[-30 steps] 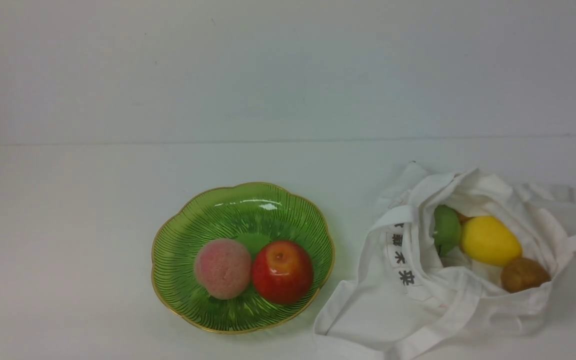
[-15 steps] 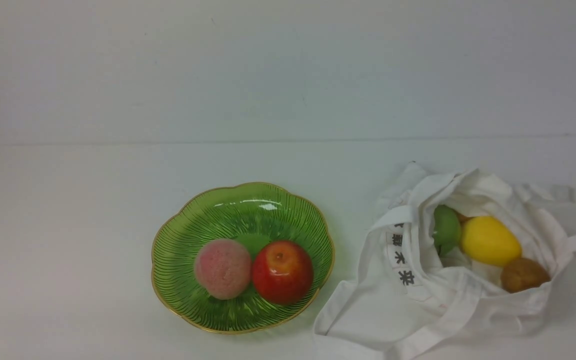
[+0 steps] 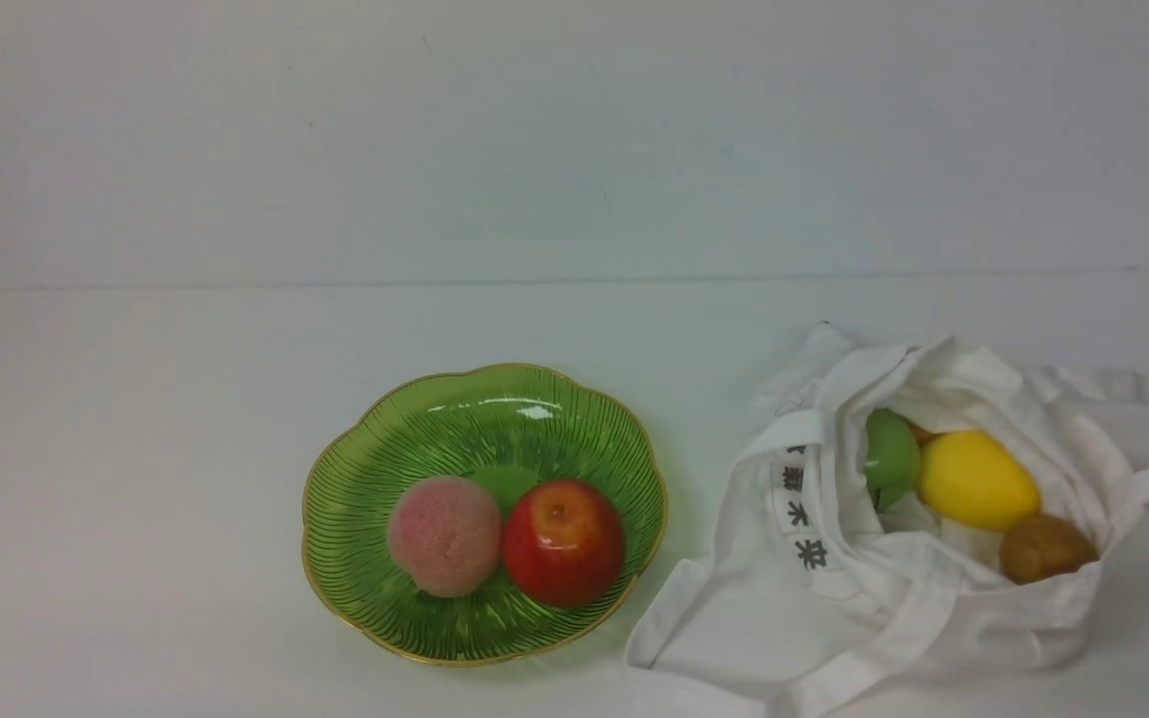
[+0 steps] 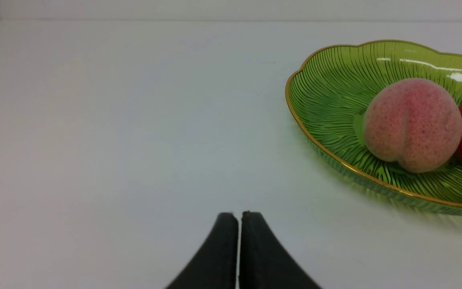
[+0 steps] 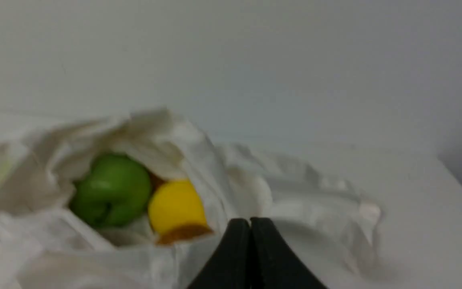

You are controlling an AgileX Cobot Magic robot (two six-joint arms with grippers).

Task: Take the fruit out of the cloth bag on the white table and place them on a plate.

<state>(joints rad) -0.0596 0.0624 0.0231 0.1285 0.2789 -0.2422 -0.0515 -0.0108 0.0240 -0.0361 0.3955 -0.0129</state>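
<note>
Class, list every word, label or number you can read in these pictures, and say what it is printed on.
"未来": the lower two black Chinese characters on the strip down the cloth bag, front view.
The characters above them are folded and too small to read.
No other text appears in any view.

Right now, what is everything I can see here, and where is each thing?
plate: one, translucent green with a gold rim, on the table, left of the bag.
peach: one, fuzzy pink, on the plate, beside the apple.
red apple: one, shiny red, on the plate, to the right of the peach.
cloth bag: one, white with black characters, on the table at the right, mouth open.
green fruit: one, green, inside the bag.
yellow fruit: one, yellow, oval, inside the bag.
brown fruit: one, brown, at the bag's mouth.
white table: one, white, beneath everything.
left gripper: black fingers closed together, holding nothing, near the plate.
right gripper: black fingers closed together, holding nothing, near the bag.
</note>
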